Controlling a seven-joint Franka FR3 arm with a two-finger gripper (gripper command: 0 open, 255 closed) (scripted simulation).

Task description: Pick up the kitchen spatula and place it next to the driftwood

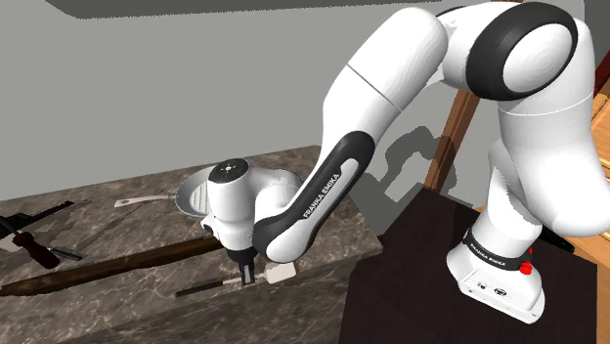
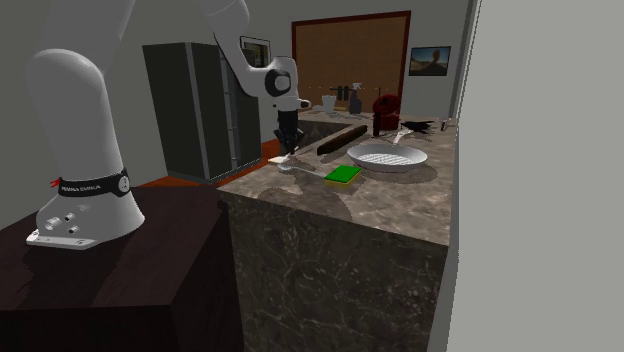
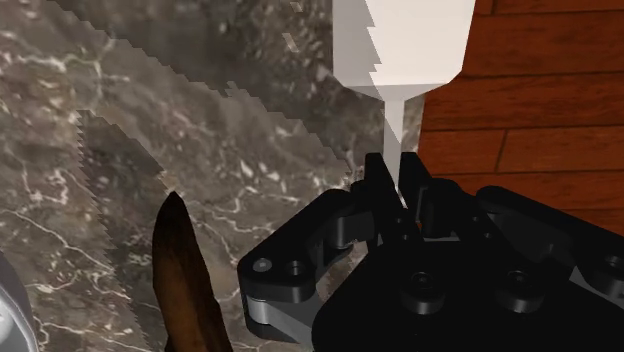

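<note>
Dark marble covers the counter (image 1: 98, 313), and right at its edge the black gripper (image 3: 400, 195) pinches the white spatula (image 3: 400, 40) by its thin neck — the long brown driftwood (image 1: 108, 266) lies close by.

Readable lettering, by item:

1. "FRANKA EMIKA": white capitals running lengthwise along the dark forearm sleeve (image 1: 321, 195) of the white arm (image 1: 411, 68), shoulder view.
2. "FRANKA EMIKA": small white capitals on the black band (image 1: 492, 252) round the arm's foot, shoulder view.
3. The same black band (image 2: 90, 185) in the second exterior view carries white lettering too small to read with certainty.
</note>
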